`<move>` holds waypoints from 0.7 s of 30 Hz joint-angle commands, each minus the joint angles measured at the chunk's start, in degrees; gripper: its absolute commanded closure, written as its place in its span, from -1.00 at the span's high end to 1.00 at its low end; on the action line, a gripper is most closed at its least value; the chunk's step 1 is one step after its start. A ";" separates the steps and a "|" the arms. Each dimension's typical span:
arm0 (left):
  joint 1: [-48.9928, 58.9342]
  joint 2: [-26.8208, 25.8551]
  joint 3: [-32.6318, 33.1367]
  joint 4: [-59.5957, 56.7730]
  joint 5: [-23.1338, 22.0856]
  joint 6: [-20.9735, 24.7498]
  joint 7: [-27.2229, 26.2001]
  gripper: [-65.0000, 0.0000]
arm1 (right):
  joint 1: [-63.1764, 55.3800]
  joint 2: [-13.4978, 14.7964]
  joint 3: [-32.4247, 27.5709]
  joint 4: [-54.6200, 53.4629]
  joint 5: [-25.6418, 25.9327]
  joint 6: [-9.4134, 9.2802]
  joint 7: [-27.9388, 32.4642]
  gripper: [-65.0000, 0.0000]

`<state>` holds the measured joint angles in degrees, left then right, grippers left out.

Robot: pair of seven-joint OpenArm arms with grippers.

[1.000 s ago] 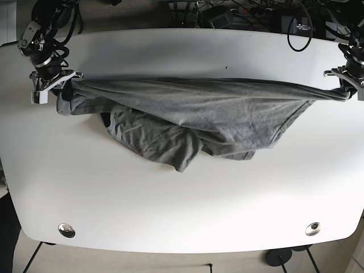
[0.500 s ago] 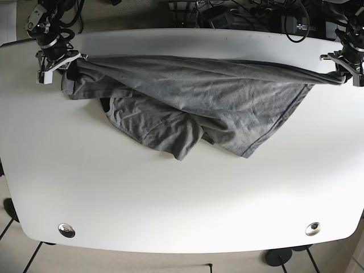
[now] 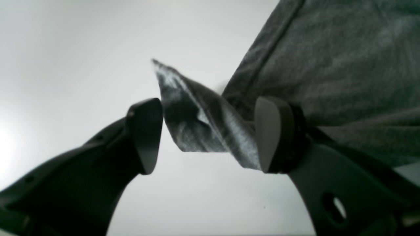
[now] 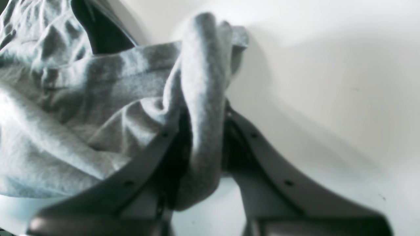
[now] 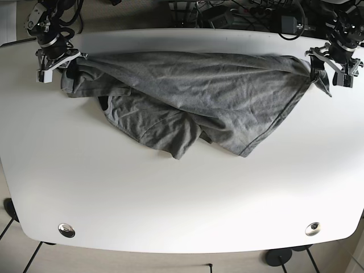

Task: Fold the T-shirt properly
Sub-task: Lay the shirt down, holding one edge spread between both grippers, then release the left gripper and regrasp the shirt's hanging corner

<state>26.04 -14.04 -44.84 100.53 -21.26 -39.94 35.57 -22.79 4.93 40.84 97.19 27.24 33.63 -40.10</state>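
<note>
A grey T-shirt (image 5: 193, 96) lies spread and rumpled across the far half of the white table (image 5: 170, 199), with a bunched fold hanging toward the front at the middle. My right gripper (image 5: 54, 61), at the base view's far left, is shut on a bunched corner of the shirt (image 4: 203, 98), with its fingers (image 4: 164, 144) tight on the cloth. My left gripper (image 5: 333, 63), at the far right, is open. In the left wrist view its jaws stand wide apart (image 3: 208, 134) with a shirt corner (image 3: 197, 121) loose between them, touching one finger (image 3: 272, 134).
Cables and boxes (image 5: 239, 14) lie behind the table's far edge. Two metal grommets (image 5: 66, 230) (image 5: 312, 228) sit near the front corners. The table's front edge curves close to them.
Both arms carried the stretched shirt toward the far edge. Since half a second ago, my left gripper has moved inward and opened, and the taut right edge has gone slack onto the table.
</note>
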 commanded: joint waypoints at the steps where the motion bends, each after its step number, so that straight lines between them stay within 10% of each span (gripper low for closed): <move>1: 0.20 -0.42 0.22 3.86 -0.94 -0.06 -1.24 0.24 | 0.06 0.74 0.35 1.32 0.76 0.35 1.37 -0.93; 8: -11.76 2.57 9.19 3.43 -0.33 -0.06 -1.24 0.24 | 0.41 0.74 0.08 1.32 0.76 0.35 1.37 -0.93; 21: -46.22 0.81 31.96 -36.22 6.18 2.98 -1.51 0.24 | 2.26 0.83 0.00 1.32 0.76 0.35 1.46 -0.93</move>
<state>-18.98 -12.73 -12.36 63.00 -13.80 -36.47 35.20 -20.88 4.93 40.51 97.21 27.18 33.63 -40.12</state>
